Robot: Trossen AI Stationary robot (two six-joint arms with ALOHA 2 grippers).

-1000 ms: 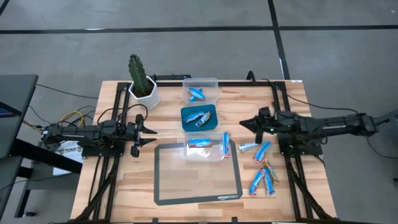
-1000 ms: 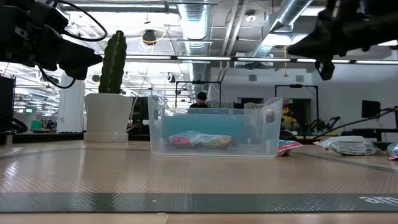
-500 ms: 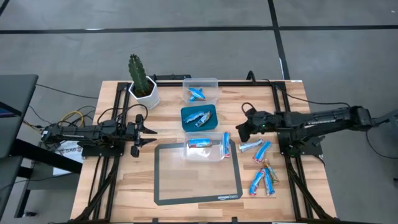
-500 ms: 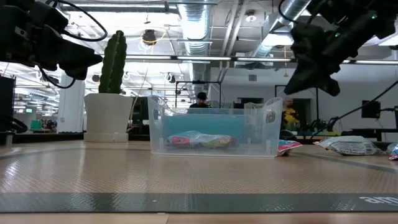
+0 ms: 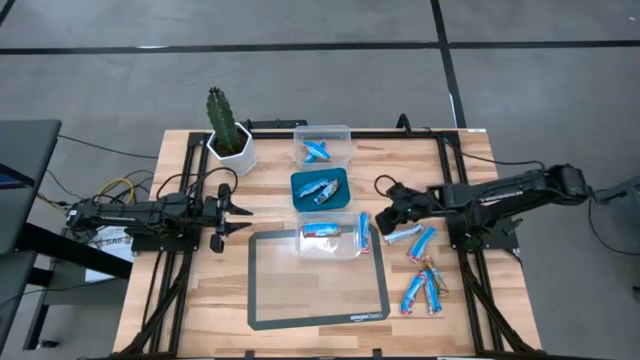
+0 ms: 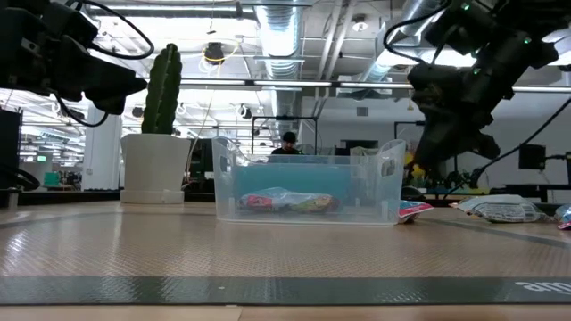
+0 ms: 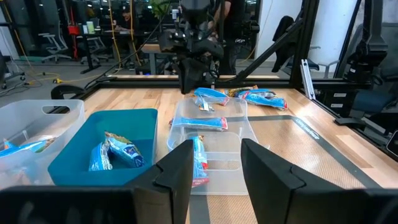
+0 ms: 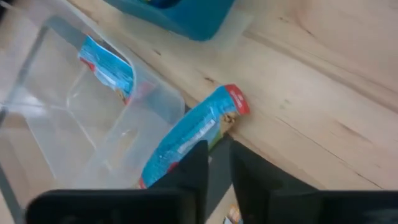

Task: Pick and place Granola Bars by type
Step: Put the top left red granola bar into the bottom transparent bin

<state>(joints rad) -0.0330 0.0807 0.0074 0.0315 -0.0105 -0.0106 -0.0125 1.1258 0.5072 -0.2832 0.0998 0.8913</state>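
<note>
Several shiny blue granola bars [image 5: 423,243] lie flat on the wood at the table's right, with brownish ones [image 5: 432,275] among them. One blue bar [image 8: 193,134] lies against the right wall of the near clear container [image 5: 330,237], which holds a blue-and-red bar [image 8: 107,68]. The teal container [image 5: 319,188] and the far clear container [image 5: 322,145] also hold bars. My right gripper [image 8: 219,165] is open, tipped down, and hangs above that single bar without touching it; it also shows in the high view [image 5: 384,213]. My left gripper [image 5: 240,211] waits open at the left.
A potted cactus [image 5: 228,130] stands at the far left corner. A dark-framed mat [image 5: 318,278] lies in the near middle, with the near clear container on its far edge. Bare wood shows right of the teal container.
My right gripper has moved down, tipping its fingers downward, until it hangs over the blue bar beside the near clear container. The bars and containers have stayed where they were.
</note>
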